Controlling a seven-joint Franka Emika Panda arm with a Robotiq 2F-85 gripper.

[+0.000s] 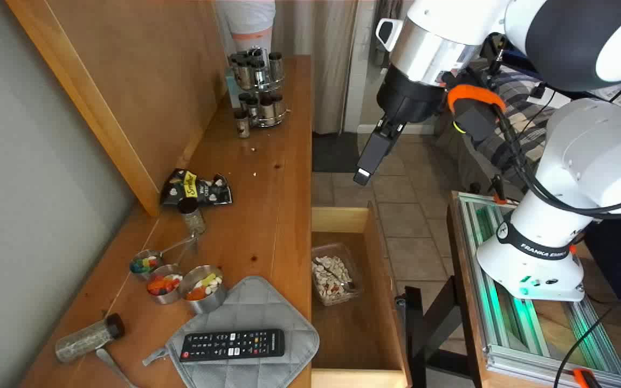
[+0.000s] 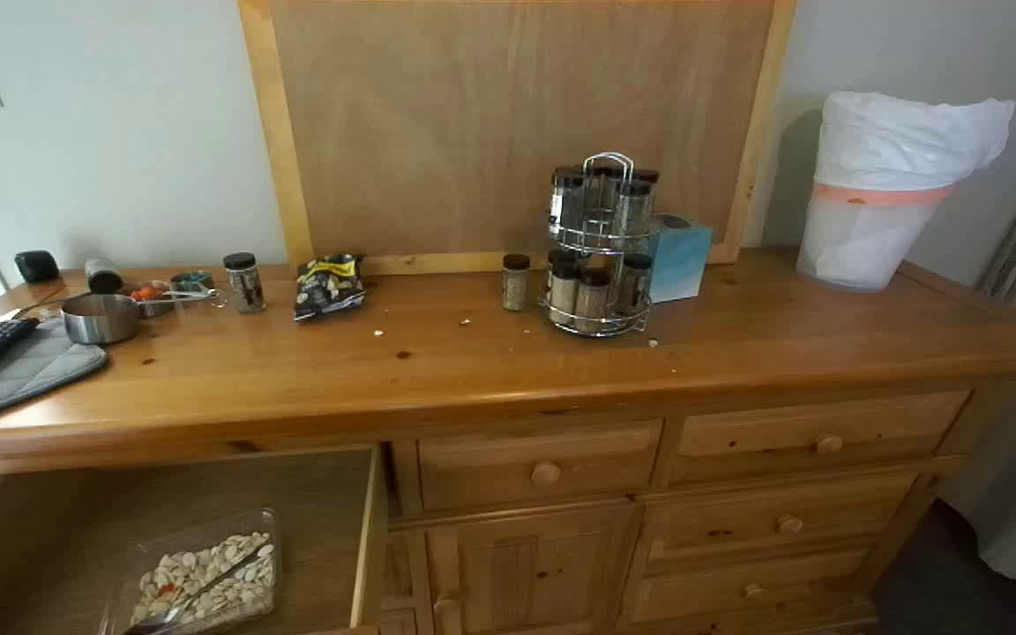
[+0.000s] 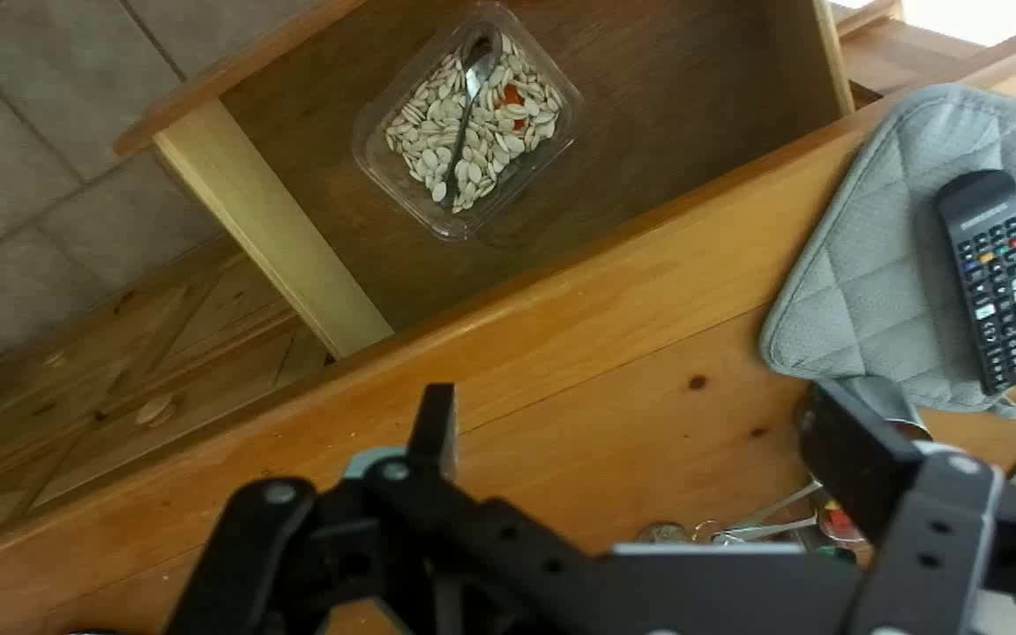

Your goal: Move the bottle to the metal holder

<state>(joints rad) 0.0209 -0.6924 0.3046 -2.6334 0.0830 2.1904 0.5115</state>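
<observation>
The metal holder [image 1: 259,91] is a two-tier silvery wire rack with dark-capped spice bottles; an exterior view also shows it [image 2: 598,238]. One spice bottle [image 1: 242,124] stands beside it, also visible in an exterior view [image 2: 515,284]. Another upright bottle [image 1: 192,216] stands by the snack bag, also in an exterior view [image 2: 245,284]. A third bottle [image 1: 87,339] lies on its side. Which bottle is meant cannot be told. My gripper [image 1: 363,175] is high beside the dresser, over the drawer side. In the wrist view the gripper [image 3: 640,432] has its fingers wide apart with nothing between.
The open drawer [image 1: 381,302] holds a clear tub of seeds [image 1: 332,272]. Measuring cups [image 1: 202,288] with candy, a remote [image 1: 232,345] on a grey pot holder [image 1: 289,328], and a black snack bag [image 2: 329,287] lie on the dresser. A blue box [image 2: 680,256] and white bin [image 2: 861,234] stand behind and beyond the rack.
</observation>
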